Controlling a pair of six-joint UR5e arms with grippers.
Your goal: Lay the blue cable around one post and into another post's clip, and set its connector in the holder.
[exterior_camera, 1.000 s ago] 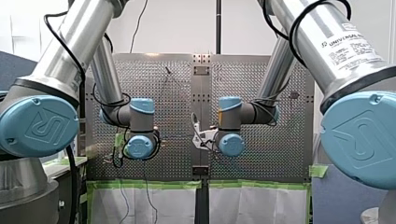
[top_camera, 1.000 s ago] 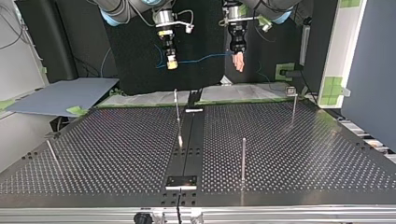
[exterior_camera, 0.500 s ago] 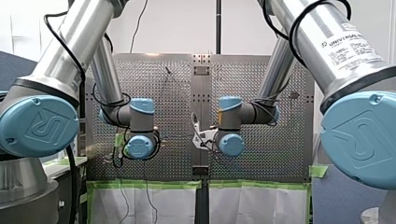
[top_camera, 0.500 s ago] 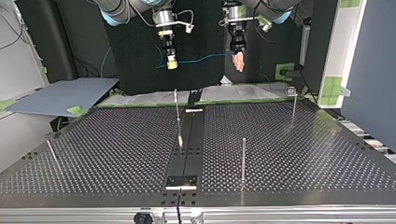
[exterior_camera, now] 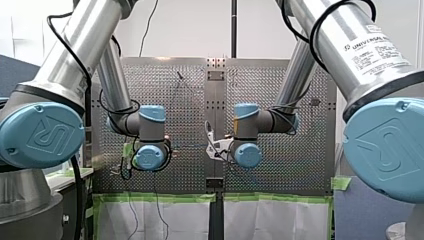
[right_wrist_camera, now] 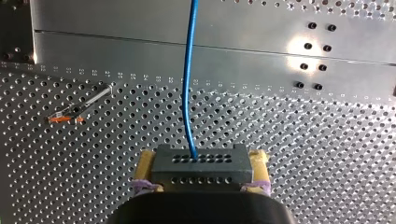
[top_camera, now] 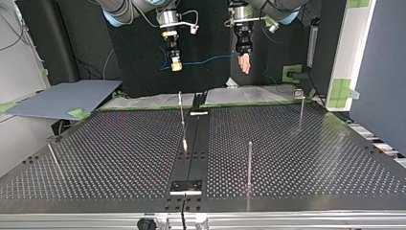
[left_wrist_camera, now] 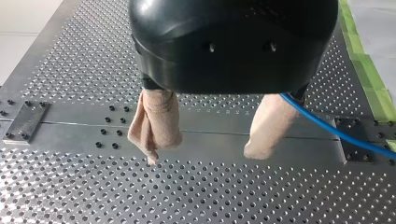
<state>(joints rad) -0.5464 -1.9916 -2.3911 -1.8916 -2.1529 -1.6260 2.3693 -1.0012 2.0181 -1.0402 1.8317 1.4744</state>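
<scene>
Blue cable [right_wrist_camera: 188, 84] straight out of the dark grey connector [right_wrist_camera: 201, 173], away ahead of my right gripper [top_camera: 175, 65] over the perforated table [right_wrist_camera: 299, 140]. Connector pinched tight between that gripper's yellow pads [right_wrist_camera: 147, 163], one on each side.

In the top view, both grippers high in the air beyond the table's far edge, well apart, the cable strung between them with a slight sag.

My left gripper [left_wrist_camera: 205, 154] spread wide, nothing between its beige fingers [left_wrist_camera: 156, 123]. Cable out from behind one finger, close under the black body, then away to the side and out of view. Cannot tell whether touching that finger or only passing behind it.

Thin upright posts [top_camera: 249, 163] on the table in the top view, all well apart from the cable; tops too small to make out any clip. Below and to one side of the right gripper, a thin rod [right_wrist_camera: 77, 112] with an orange end, seen at a slant.

In the front view, both grippers hidden behind the blue wrist joints [exterior_camera: 148, 156]; only a faint blue line between the two wrists.
</scene>
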